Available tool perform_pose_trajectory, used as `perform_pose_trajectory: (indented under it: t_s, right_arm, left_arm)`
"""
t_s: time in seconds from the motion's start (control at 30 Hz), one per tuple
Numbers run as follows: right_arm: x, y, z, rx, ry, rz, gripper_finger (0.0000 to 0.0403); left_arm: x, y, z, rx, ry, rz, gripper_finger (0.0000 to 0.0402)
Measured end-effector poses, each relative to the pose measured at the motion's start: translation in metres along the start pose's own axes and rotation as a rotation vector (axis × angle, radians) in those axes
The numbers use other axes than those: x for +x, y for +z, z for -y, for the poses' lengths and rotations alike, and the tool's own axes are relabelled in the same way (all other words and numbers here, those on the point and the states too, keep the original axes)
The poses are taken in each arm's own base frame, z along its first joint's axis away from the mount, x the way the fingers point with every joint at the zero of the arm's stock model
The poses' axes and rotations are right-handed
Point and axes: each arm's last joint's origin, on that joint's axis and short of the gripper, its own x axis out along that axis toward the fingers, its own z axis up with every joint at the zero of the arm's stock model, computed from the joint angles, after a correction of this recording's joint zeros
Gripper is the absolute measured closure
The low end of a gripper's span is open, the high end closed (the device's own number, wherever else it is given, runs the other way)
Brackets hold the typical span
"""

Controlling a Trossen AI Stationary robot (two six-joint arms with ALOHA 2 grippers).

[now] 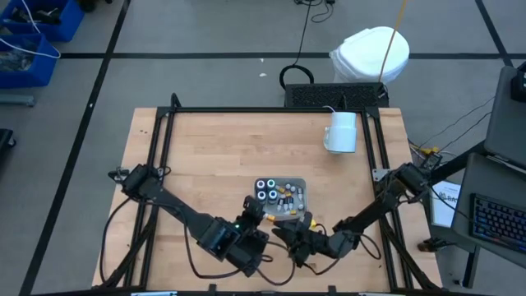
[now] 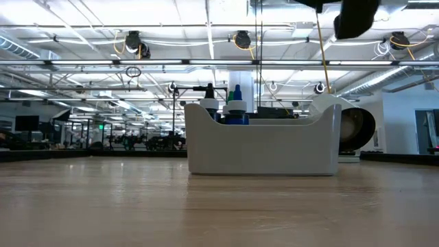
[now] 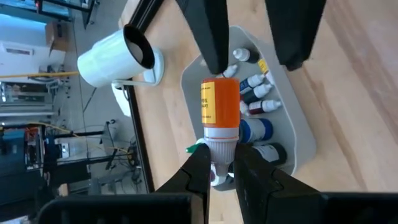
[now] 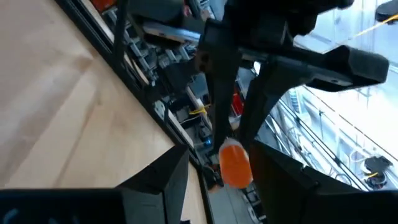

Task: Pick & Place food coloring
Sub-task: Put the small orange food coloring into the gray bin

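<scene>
Above the near edge of the wooden table (image 1: 222, 156), a small orange dropper bottle with a white cap (image 3: 219, 111) is gripped by the left claw (image 3: 219, 175), whose two dark fingers are clenched on the cap end, so that the bottle hangs just over the near end of the grey rectangular plastic tray (image 3: 297, 134). In that tray lie the other food coloring pieces: tiny white-capped dropper bottles with blue, red and yellow bodies (image 3: 255, 93) and small dark round pots with pale ringed tops (image 1: 266, 190). The right claw (image 4: 214, 180) sits right next to the orange bottle with its fingers spread apart, released and gripping nothing; in the high view both claws meet just at the tray's near end. A large white mug (image 1: 341, 131) lies on its side well apart, toward the far right of the table.
</scene>
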Motion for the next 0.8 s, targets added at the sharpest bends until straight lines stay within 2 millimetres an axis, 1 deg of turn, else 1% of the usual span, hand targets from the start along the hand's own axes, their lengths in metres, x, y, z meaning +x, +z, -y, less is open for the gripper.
perform_pose_trajectory:
  t_s: [0.23,0.43,0.6,0.8]
  right_arm:
    - [0.009,-0.007,0.003,0.050,-0.031,-0.058,0.0243]
    - [0.014,-0.011,0.005,0.092,-0.042,-0.072,0.0249]
    - [0.015,-0.011,0.005,0.104,-0.041,-0.074,0.0272]
    - [0.014,-0.012,0.002,0.085,-0.027,-0.076,0.0325]
  left_arm:
    - [0.006,-0.001,-0.004,-0.038,-0.046,-0.006,0.0350]
    - [0.006,0.002,-0.004,-0.056,-0.048,0.015,0.0350]
    - [0.006,0.002,-0.004,-0.047,-0.067,0.021,0.0350]
    - [0.006,0.003,-0.004,-0.053,-0.070,0.026,0.0350]
